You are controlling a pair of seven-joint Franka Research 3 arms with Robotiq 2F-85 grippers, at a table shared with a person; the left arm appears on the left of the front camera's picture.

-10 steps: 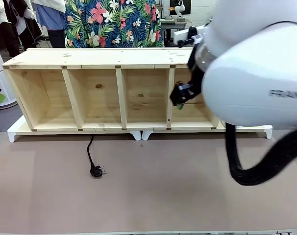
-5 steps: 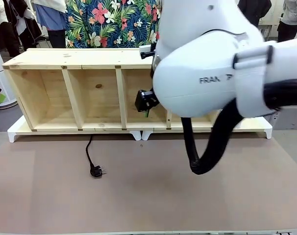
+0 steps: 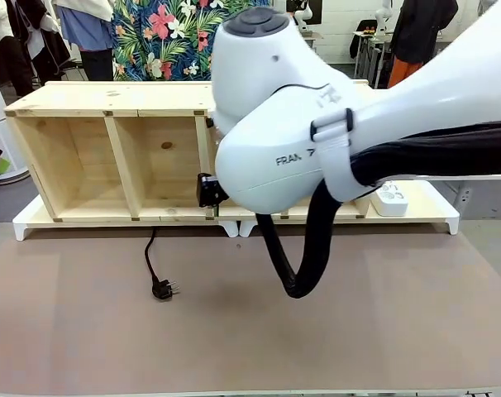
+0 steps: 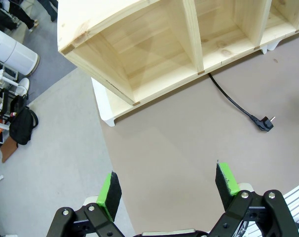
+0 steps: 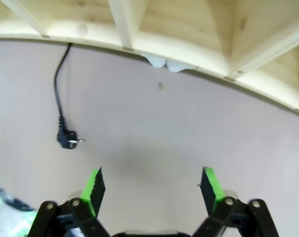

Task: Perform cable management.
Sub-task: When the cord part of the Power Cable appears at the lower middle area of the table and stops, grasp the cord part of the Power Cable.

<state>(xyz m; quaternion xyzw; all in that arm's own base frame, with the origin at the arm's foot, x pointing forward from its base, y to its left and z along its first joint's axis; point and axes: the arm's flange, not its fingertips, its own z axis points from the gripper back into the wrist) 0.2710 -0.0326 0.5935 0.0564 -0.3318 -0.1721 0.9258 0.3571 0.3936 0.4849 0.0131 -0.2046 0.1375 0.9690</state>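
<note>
**Even light, one hazy view**

Bright, diffuse light from above leaves mild shadows in the shelf [image 3: 159, 157]. The right wrist view is hazy, the shelf edge bowed by the wide lens, a faint shadow on the counter [image 5: 154, 143]. The left wrist view is crisp.

Cable [image 3: 150, 263] black. Bench [image 3: 234, 339] plain grey-brown. Shelf [image 3: 110, 99] pale pine, knotty grain. Arm [image 3: 267, 157] white, hose [image 3: 308, 248] black. Left claw [image 4: 168, 184] and right claw [image 5: 152, 190] black, pads [image 4: 110, 190] green. Power strip [image 3: 388, 198] white. Floral cloth [image 3: 193, 41]: red flowers, green leaves on dark blue.
</note>
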